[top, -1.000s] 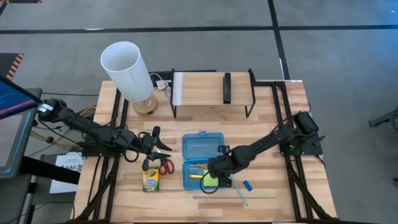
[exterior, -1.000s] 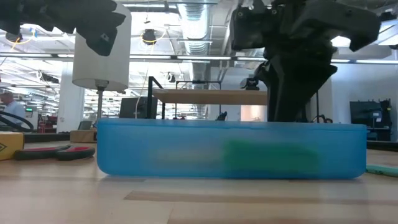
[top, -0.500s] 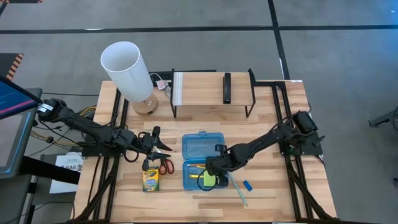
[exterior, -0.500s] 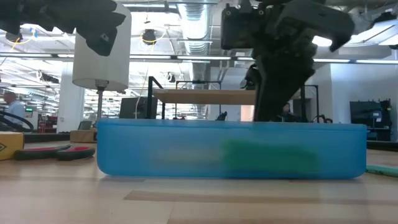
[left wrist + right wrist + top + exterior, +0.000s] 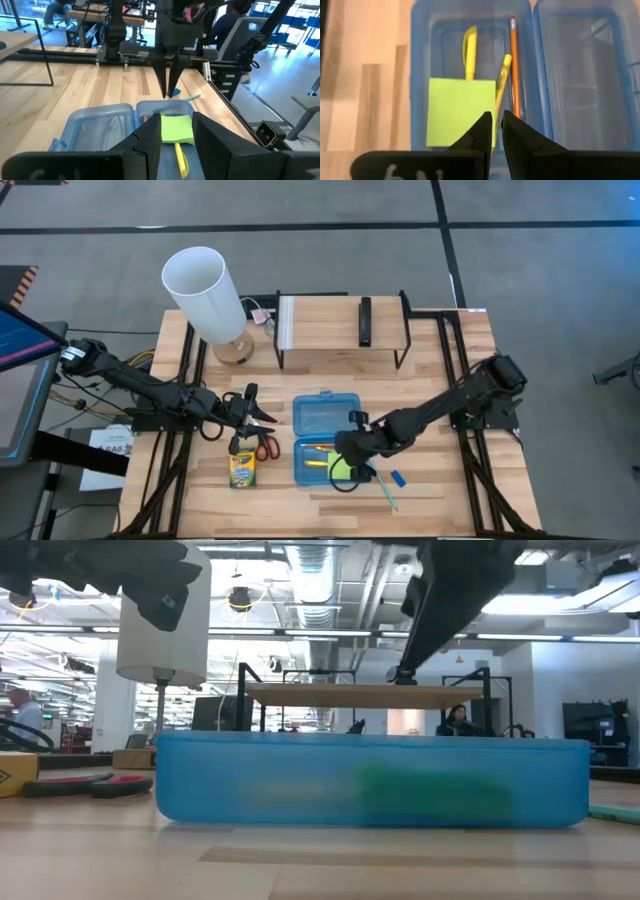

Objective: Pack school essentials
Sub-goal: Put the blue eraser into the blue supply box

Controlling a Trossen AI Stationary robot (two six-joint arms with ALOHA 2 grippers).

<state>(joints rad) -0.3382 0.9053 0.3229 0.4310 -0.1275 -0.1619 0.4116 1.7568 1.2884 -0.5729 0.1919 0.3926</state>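
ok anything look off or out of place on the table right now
Nothing stands out. The blue case lies open and flat, holding the sticky-note pad, two yellow markers and the orange pencil. The crayon box, scissors, teal pen and blue eraser lie on the table, not yet packed.

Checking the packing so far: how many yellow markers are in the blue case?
2. Both yellow markers lie in the blue case, beside the orange pencil, partly under the sticky-note pad; more may be hidden beneath.
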